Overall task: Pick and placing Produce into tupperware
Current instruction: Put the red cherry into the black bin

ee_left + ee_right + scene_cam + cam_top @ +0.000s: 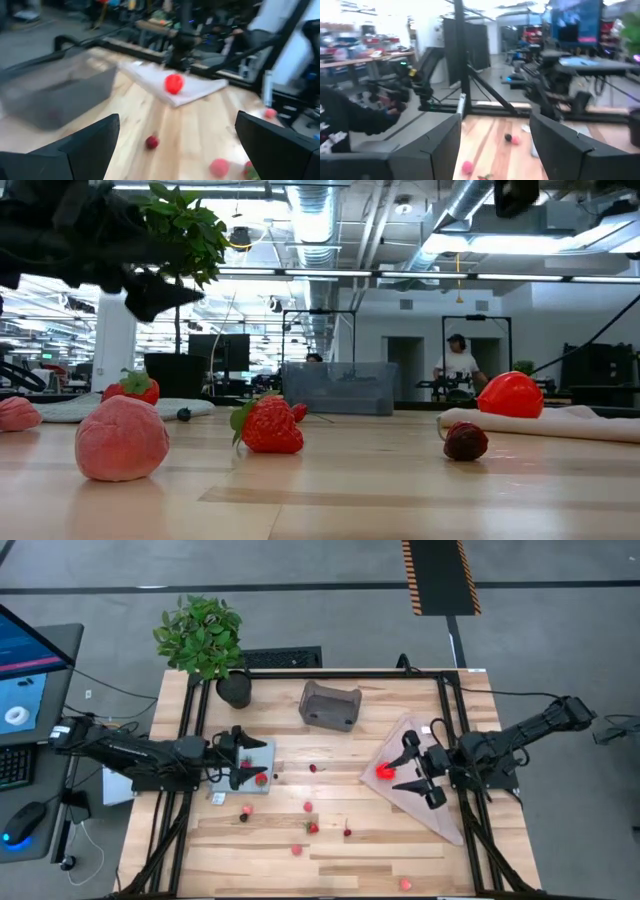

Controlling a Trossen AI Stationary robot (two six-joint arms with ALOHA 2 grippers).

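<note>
High view first: my left claw [247,762] hangs over the blue-grey mat [268,752], fingers spread wide and holding nothing. A strawberry [261,779] sits on the mat right at the fingertips. My right claw [421,771] is over by the pale cloth [437,812], only partly open and empty, with the big red round one [385,771] lying on the cloth just beside its tips.

The tub [330,705] is near the far edge of the table, well apart from both claws, and as far as I can tell there's nothing in it yet. The rest of the berries [309,807] are scattered across the middle and near side of the wood, so I'd say we're barely started.

Handling-wise, my guess: these are all light, no lifting worries. The low view shows the strawberry [270,426] with a bumpy skin and a leafy cap, so grip should be decent, but if they're real fruit they'd be soft and bruise easily. I'd close gently across the fattest part of the body, not the leaves. The big red one [511,395] looks smooth and glossy, so probably slippery and keen to roll off the cloth. I'd come straight down and pinch it across its widest part, dead centre.

The tiny dark ones look like the hardest pinch.
</note>
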